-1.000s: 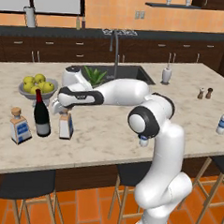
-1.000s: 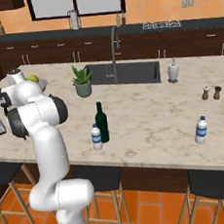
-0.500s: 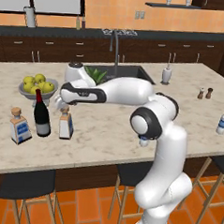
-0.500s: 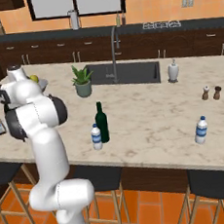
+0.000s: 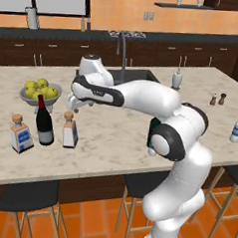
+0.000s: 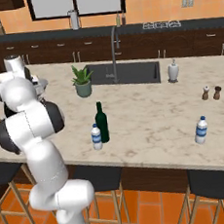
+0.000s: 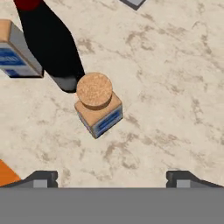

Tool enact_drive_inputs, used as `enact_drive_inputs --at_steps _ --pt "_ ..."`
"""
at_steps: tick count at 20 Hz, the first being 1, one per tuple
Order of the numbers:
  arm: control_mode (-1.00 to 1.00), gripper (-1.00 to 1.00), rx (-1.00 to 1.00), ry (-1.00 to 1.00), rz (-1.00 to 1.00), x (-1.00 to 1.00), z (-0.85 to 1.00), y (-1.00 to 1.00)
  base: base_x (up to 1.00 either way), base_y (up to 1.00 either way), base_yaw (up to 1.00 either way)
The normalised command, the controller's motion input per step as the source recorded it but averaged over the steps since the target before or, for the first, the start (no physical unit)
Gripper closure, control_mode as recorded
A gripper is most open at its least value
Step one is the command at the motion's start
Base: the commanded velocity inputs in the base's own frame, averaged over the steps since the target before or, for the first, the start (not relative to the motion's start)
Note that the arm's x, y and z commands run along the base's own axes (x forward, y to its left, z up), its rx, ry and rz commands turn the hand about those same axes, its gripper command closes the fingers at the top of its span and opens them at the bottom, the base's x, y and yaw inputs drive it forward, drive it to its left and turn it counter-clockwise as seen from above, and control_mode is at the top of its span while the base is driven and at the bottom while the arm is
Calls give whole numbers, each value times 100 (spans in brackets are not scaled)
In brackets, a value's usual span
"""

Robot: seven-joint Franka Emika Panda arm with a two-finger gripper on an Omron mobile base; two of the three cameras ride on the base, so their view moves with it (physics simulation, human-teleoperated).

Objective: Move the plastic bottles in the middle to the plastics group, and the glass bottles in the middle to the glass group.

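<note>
Gripper (image 7: 111, 177) hanging with fingers apart above squat bottle (image 7: 98, 105), now standing free beside wine bottle (image 7: 50, 43), joining glass group

A marble-topped kitchen island (image 5: 114, 140) stands over a terracotta tile floor (image 5: 100, 214), dark stools (image 5: 29, 198) tucked beneath. Behind it, dark wood cabinets (image 6: 54, 54) line an orange wall (image 5: 122, 11) under two windows (image 6: 75, 1); a faucet (image 6: 113, 50) arches over the sink (image 6: 129, 73).
</note>
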Motion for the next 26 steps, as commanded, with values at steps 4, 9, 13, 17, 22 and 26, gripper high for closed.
enact_drive_inputs --at_steps 4,9,13,17,22,26 --pt "-100 -100 0 0 -10 -84 0 -62 0 0 0" --pt "-100 -100 0 1 -19 -71 1 -71 0 0 0" --pt "-100 -100 0 7 -22 -58 8 -77 0 0 0" --pt "-100 -100 0 13 -23 -42 11 -85 0 0 0" --pt "-100 -100 0 16 -27 -36 11 -89 0 0 0" --pt "-100 -100 0 9 -25 -43 9 -78 0 0 0"
